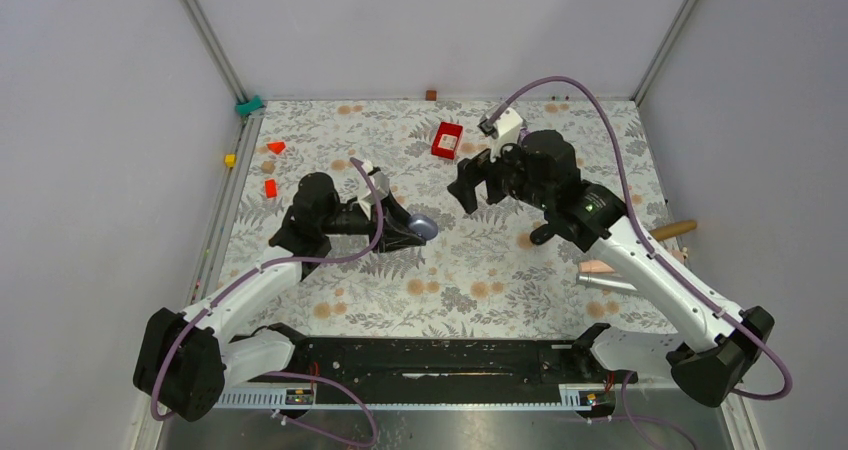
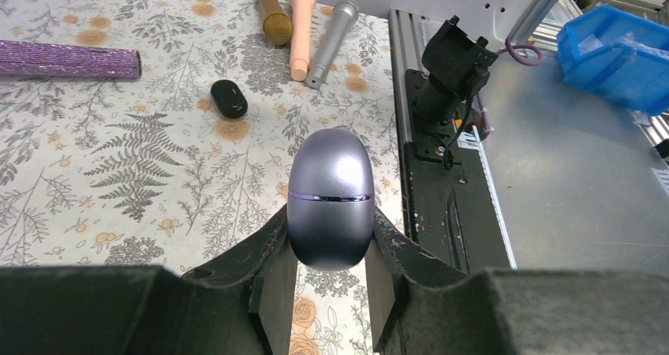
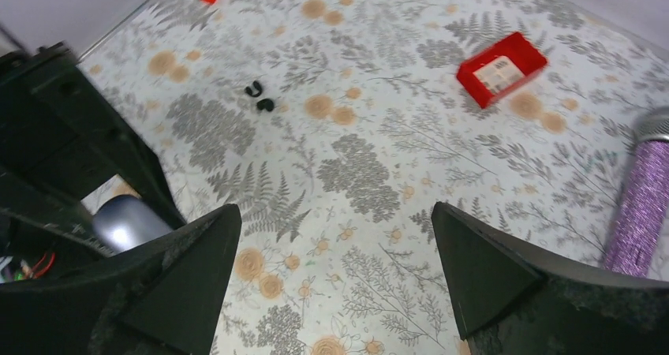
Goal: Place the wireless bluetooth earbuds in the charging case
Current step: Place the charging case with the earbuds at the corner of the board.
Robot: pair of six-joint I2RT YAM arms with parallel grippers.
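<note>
My left gripper [image 1: 415,227] [image 2: 331,227] is shut on the charging case [image 2: 329,199], a smooth lavender-grey oval with its lid closed, held by its near end well above the flowered table. The case also shows in the top view [image 1: 425,226] and at the left edge of the right wrist view [image 3: 126,219]. The two earbuds [image 3: 259,96], tiny glossy black buds, lie side by side on the table, far ahead of my right gripper. My right gripper [image 1: 472,182] [image 3: 335,213] is open and empty, above the table right of the case.
A red tray [image 1: 447,140] [image 3: 501,67] lies at the back. A purple glitter microphone [image 2: 71,59] [image 3: 639,205], three more microphones [image 2: 300,24] and a black oval object [image 2: 229,99] lie on the right. Small red blocks [image 1: 270,187] lie at the left.
</note>
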